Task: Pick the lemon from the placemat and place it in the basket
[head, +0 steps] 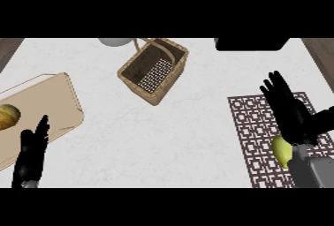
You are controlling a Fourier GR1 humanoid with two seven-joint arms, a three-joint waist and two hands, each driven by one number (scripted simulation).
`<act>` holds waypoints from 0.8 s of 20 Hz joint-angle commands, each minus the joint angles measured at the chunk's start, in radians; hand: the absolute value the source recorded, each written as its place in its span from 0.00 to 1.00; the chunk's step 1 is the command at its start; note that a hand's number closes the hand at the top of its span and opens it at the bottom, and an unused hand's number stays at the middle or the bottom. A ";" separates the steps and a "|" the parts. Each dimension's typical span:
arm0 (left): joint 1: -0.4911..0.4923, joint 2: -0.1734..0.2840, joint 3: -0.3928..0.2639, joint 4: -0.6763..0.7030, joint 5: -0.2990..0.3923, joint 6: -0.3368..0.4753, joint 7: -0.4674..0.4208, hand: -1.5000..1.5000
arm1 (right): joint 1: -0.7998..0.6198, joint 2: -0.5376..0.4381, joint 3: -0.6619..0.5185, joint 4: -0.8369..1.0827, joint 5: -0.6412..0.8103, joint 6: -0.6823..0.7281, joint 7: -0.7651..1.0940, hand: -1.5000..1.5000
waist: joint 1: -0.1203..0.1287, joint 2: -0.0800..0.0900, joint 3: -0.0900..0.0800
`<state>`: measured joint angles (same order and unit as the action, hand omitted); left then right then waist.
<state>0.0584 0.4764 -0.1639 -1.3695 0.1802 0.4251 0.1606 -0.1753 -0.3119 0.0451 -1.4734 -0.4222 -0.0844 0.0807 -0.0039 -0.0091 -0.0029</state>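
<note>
**Showing the right hand above the lemon on the placemat**

Looking steeply down, the head view took in a white marbled counter (169,132). A wicker basket (154,70) with a handle stood tilted near the top centre, its open mouth unobstructed. Behind it, at the upper edge, sat part of a pale round object (116,41) and, further right, a black object (251,43), both cut off by the frame. At the left lay a light wooden cutting board (49,110) carrying a brownish-yellow food item (8,115), too indistinct to name. Open counter separated the basket from the brown lattice placemat (257,137) at the right, which was well apart from it.

The right hand (290,115) was over the placemat, its fingers (277,88) straight and spread, grasping nothing. The left hand (31,152) rested at the lower left, fingers extended upward, overlapping the cutting board's edge and holding nothing.

The lemon (282,151) lay on the placemat near its middle, just below the right palm. It appeared yellow-green and oval, with its right side hidden by the right forearm.
</note>
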 commanded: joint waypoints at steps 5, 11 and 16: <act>-0.107 0.010 0.029 -0.071 0.057 -0.083 -0.016 0.50 | -0.166 -0.160 -0.121 -0.286 -0.025 0.270 -0.361 1.00 | -0.063 -0.024 0.007; -0.126 -0.012 0.015 -0.105 0.108 -0.142 -0.008 0.50 | -0.136 -0.338 -0.022 -0.472 0.440 0.298 -0.668 0.00 | -0.065 -0.012 0.007; -0.136 0.017 0.047 -0.095 0.144 -0.200 -0.012 0.50 | 0.140 -0.184 0.096 -0.590 0.716 0.066 -0.892 0.00 | -0.062 -0.001 0.007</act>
<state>-0.0698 0.4863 -0.1288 -1.4596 0.2904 0.2735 0.1540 -0.1836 -0.5497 0.0757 -1.9779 0.0943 0.0993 -0.6576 -0.0668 -0.0171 0.0047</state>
